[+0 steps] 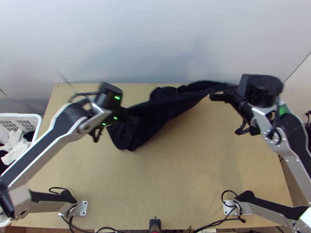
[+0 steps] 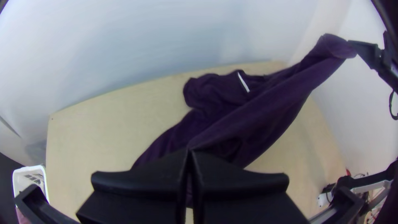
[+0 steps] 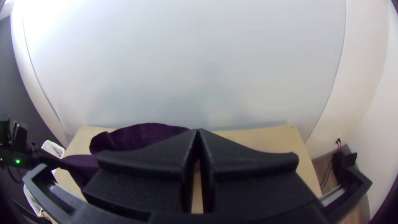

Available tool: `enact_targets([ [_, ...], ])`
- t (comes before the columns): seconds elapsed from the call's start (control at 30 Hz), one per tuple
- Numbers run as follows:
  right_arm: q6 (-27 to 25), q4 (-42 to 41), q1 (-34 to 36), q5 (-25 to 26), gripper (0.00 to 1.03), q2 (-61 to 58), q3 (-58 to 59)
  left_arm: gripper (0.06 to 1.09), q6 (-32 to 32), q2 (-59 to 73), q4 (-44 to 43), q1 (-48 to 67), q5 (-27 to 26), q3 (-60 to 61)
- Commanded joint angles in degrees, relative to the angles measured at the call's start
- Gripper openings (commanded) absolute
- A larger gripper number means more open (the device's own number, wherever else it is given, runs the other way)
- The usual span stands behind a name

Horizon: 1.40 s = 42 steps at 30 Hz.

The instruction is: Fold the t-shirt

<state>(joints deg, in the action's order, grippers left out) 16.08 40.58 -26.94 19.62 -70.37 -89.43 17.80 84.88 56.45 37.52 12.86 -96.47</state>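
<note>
t-shirt [image 1: 155,112] stretched between 2 grippers over the far half of the tabletop [image 1: 175,182]

the dark cloth makes a slanting, uneven band across the upper part of the top view, from left of the middle to near the right end of the far edge. its edge is drawn taut between the 2 grippers, while the rest droops in loose folds. 1 bunched part shows by the middle of the far edge, with a short white strip [image 2: 243,82] on it in the left wrist view. how much of the cloth touches the tabletop, i cannot tell.

the left gripper [image 1: 132,117] is over the left part of the tabletop, its jaws closed on an edge of the cloth, which fans out from the tips. a loose part hangs just beside it, towards the near edge.

the right gripper [image 1: 219,93] is near the far right corner, its jaws closed on the other end of the cloth; the left wrist view shows that end pinched up and raised, with the cloth sloping down from it.

a white basket [image 1: 38,121] stands just beyond the left edge, with white cloths [image 1: 15,145] and dark ones in it. a pale wall [image 1: 155,39] rises behind the far edge. black cables [image 1: 217,222] run along the near edge.
</note>
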Motion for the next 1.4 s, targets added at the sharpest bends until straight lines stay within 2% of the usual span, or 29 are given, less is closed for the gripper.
enact_targets([
  [0.0,-4.03,0.03,-1.27,6.49,0.03,-0.21,-11.21,0.1,-0.4,-6.31,-0.02,-5.88,0.32,-6.37],
  [0.13,-9.84,-1.64,-3.56,11.41,0.03,-0.21,-15.87,0.1,-1.19,-6.4,-1.07,-8.51,0.32,-15.24],
  [0.23,-15.11,-3.22,-6.99,16.42,0.03,-0.21,-18.59,0.1,-2.69,-5.52,-2.83,-9.48,3.31,-22.54],
  [0.37,-19.94,-5.68,-8.31,18.97,0.03,-0.03,-21.23,0.1,-5.67,-4.64,-4.15,-9.57,5.24,-30.89],
  [0.73,-36.03,-17.9,-12.61,26.09,0.03,1.81,-21.58,0.1,-15.08,-10.79,-13.29,-7.28,10.34,-32.47],
  [1.13,-38.05,-17.55,-14.37,28.55,0.03,4.36,-21.31,0.1,-15.69,-15.36,-3.71,1.33,10.78,-30.98],
  [1.37,-37.26,-14.91,-16.3,29.07,0.03,6.74,-18.15,0.1,-11.03,-15.45,4.2,8.63,10.69,-27.46],
])
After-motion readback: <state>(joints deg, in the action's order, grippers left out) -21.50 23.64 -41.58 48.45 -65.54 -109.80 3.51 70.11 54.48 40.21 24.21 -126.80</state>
